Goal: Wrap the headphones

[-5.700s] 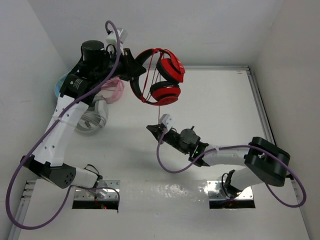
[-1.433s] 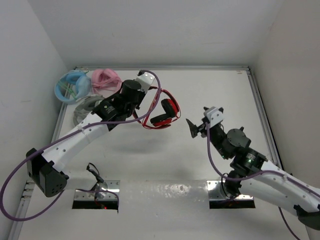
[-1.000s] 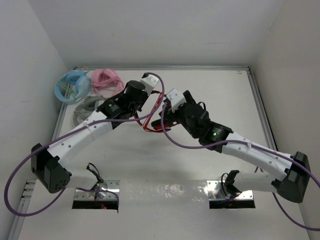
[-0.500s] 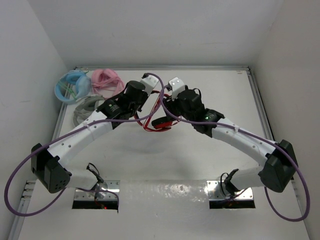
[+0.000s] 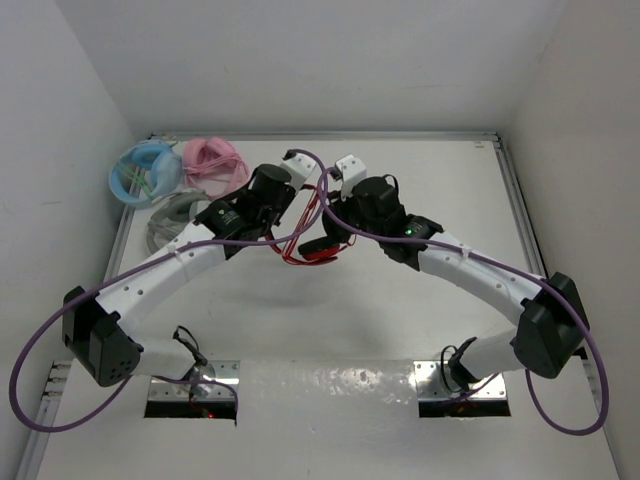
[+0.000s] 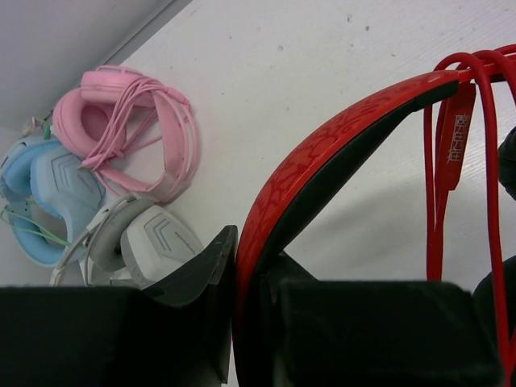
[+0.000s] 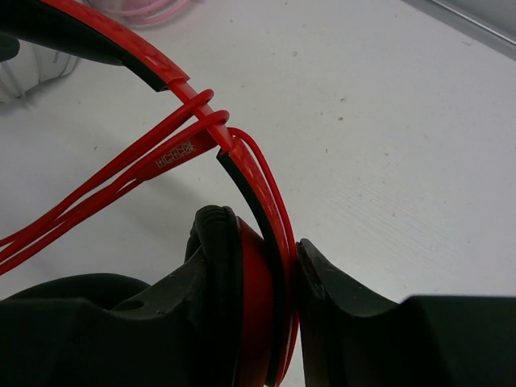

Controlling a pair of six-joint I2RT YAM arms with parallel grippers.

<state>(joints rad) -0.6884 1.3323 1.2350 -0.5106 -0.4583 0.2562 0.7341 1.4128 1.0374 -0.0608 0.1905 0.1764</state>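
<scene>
- Left pincer (image 6: pixel 250 258) is pressed together on the red headband (image 6: pixel 322 153) of the headphones (image 5: pixel 320 245), one dark finger on each face of the band.
- Right pincer (image 7: pixel 254 266) pinches the same headphones lower down. One finger lies against the black cushion (image 7: pixel 214 242), and the other touches the red band edge beside the ear cup.
- Both arms meet over the far middle of the table (image 5: pixel 430 180), and the headphones hang between the two pincers, well above the surface.
- Several strands of the thin red cable (image 7: pixel 121 185) loop over the headband, with a flat red tag (image 6: pixel 451 137) hanging along them.
- White and matte, the table shows a few small specks, and a metal rail (image 5: pixel 515 190) runs along its right side.
- Plain white walls (image 5: pixel 300 60) enclose the table at the left, the back and the right.
- At the far-left corner lie a pink pair (image 5: pixel 212 162), a blue pair (image 5: pixel 140 172) and a grey pair (image 5: pixel 175 215), close together and well apart from the red one.
</scene>
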